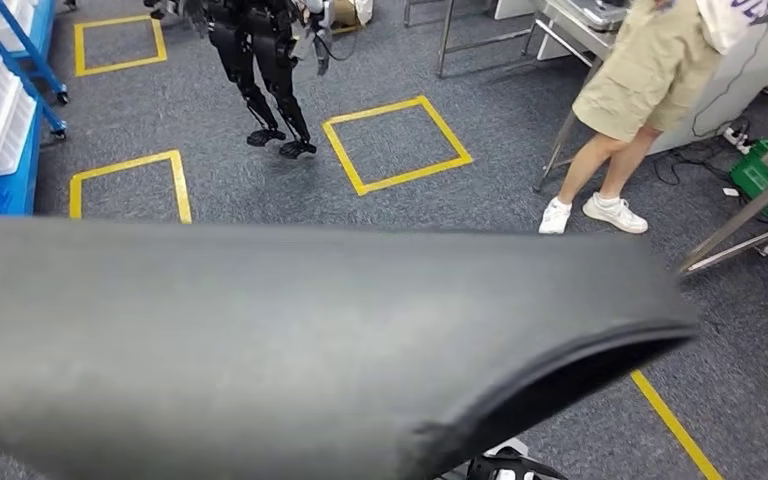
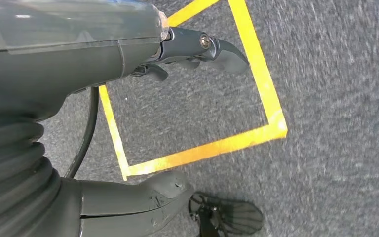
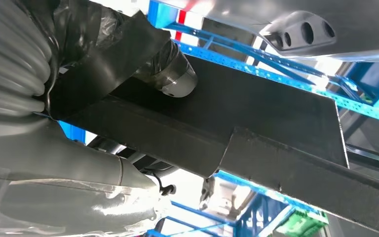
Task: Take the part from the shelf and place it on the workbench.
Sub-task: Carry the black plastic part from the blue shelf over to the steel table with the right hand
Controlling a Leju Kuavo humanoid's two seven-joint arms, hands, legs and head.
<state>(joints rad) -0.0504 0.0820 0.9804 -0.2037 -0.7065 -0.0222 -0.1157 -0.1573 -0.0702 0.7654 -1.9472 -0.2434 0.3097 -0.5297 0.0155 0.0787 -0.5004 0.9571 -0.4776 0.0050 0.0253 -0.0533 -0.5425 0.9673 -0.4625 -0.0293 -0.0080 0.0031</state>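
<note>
The carrying step is judged to be in hand: the part (image 1: 290,340) — a long dark panel — is seen across the lower half of the head view, away from the blue shelf (image 1: 0,120) at the upper left edge. In the right wrist view the panel is clamped by the right hand (image 3: 143,64), with dark fingers wrapped over its upper face. The left hand (image 2: 192,54) is seen over the grey floor with its fingers apart, nothing held. Next, a walk to the workbench (image 1: 570,20) at the upper right is called for — past a person (image 1: 640,90) standing there.
</note>
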